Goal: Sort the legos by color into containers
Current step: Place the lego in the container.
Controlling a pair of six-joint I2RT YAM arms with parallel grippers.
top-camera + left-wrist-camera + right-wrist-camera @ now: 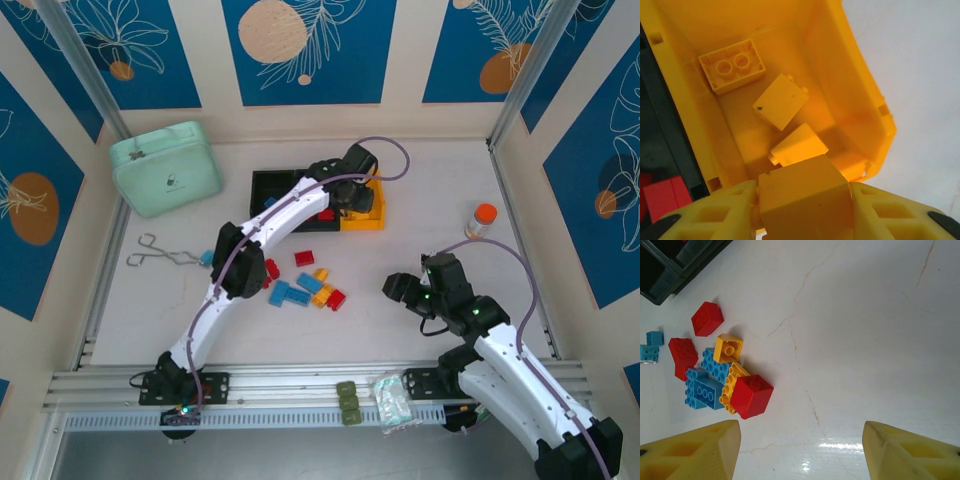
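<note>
My left gripper [803, 202] is shut on a yellow lego [800, 187], held just above the yellow-orange container [860, 100], where three yellow legos [781, 102] lie. From above, the left gripper [357, 198] hangs over that yellow container [366, 222], the right end of the row with two black containers [272, 186]. A red lego [664, 196] lies in the black bin beside it. Loose red, blue and yellow legos [310, 285] are clustered mid-table. My right gripper [400, 288] stands open over bare table; in its wrist view the right gripper [800, 450] has a red lego [751, 396] ahead to the left.
A mint-green lidded case [165, 168] sits at the back left. Metal tongs [160, 255] and a small blue brick [206, 257] lie left of the left arm. An orange-capped bottle [481, 220] stands at the right. Small packets [390, 400] rest on the front rail.
</note>
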